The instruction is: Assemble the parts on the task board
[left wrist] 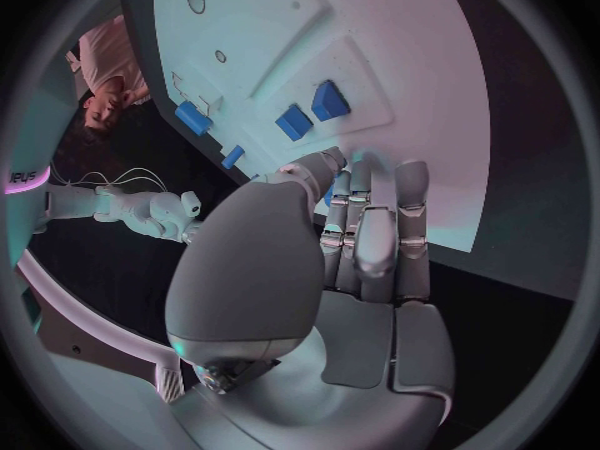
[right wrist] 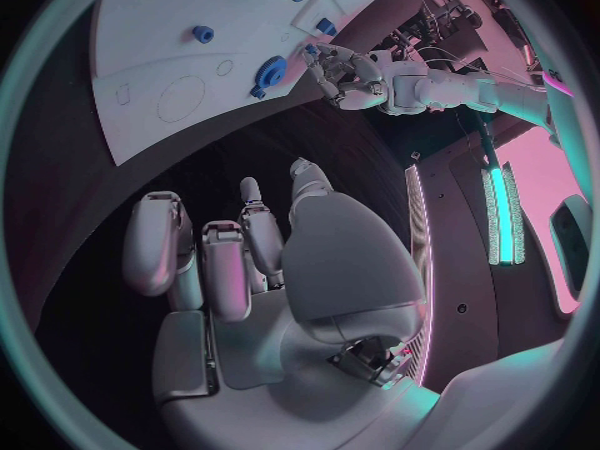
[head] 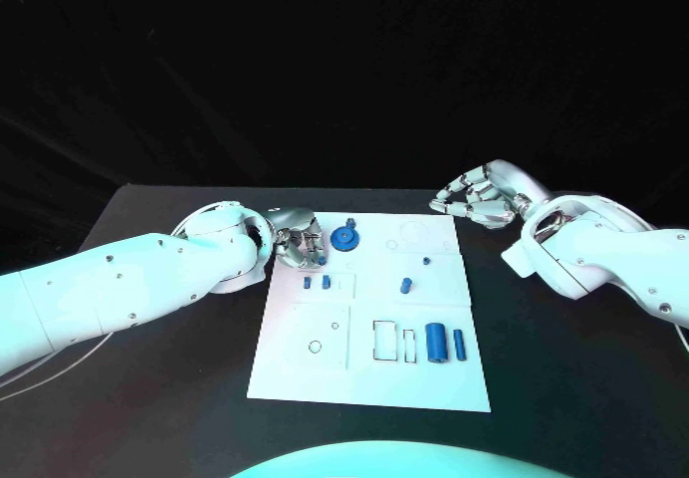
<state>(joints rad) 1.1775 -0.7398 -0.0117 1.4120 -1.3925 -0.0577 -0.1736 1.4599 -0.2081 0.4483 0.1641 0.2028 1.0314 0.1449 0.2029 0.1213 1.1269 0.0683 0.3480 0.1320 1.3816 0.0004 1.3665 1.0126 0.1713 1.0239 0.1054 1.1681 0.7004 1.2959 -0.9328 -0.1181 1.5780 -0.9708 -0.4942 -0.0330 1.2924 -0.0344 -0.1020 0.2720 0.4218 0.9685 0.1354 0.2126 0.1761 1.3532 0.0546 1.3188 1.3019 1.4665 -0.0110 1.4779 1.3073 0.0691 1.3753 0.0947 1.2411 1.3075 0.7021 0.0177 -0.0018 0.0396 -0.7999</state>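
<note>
White task board (head: 431,383) lies flat mid-table — small blue parts (head: 447,345) scattered on it.

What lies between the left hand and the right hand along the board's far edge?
In the head view, the blue round part lies right beside the left hand; from there to the right hand, only bare task board.

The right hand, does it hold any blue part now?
No. In the head view the right hand hangs over the black table beyond the task board, fingers curled, holding nothing.
</note>
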